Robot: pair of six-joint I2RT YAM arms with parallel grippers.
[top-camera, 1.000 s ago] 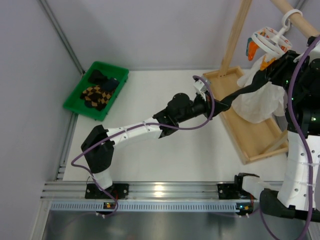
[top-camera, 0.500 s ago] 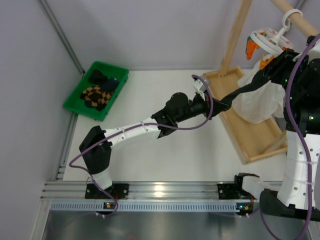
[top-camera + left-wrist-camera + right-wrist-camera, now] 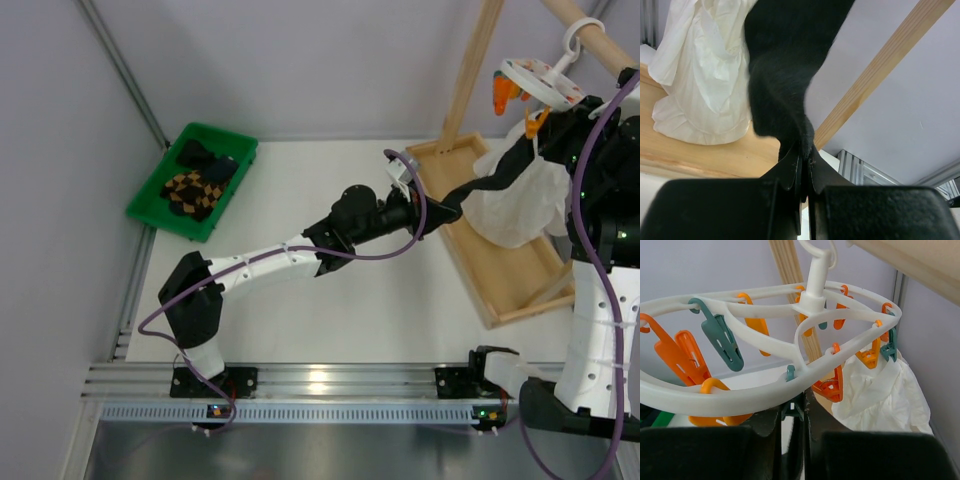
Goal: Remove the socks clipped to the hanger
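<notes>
The white round hanger (image 3: 540,80) hangs by its hook from the wooden beam at the top right, ringed with orange and teal clips. One plain dark sock (image 3: 490,180) hangs slack from under the hanger down to my left gripper (image 3: 447,212). In the left wrist view that gripper (image 3: 805,152) is shut on the tip of the sock (image 3: 782,75). My right gripper (image 3: 797,412) sits just under the hanger's outer ring (image 3: 740,390), its jaws pressed onto a teal clip (image 3: 799,409). More socks (image 3: 195,185) lie in the green bin.
The green bin (image 3: 150,195) stands at the back left of the table. A wooden rack with a tray-like base (image 3: 500,270) and an upright post stands on the right. A white cloth (image 3: 520,205) hangs over that base, close behind the sock.
My right gripper's jaws have closed onto the teal clip, and the hanger has tipped slightly up and to the right. The left arm still holds the sock in the same place, but the sock has gone slack.
</notes>
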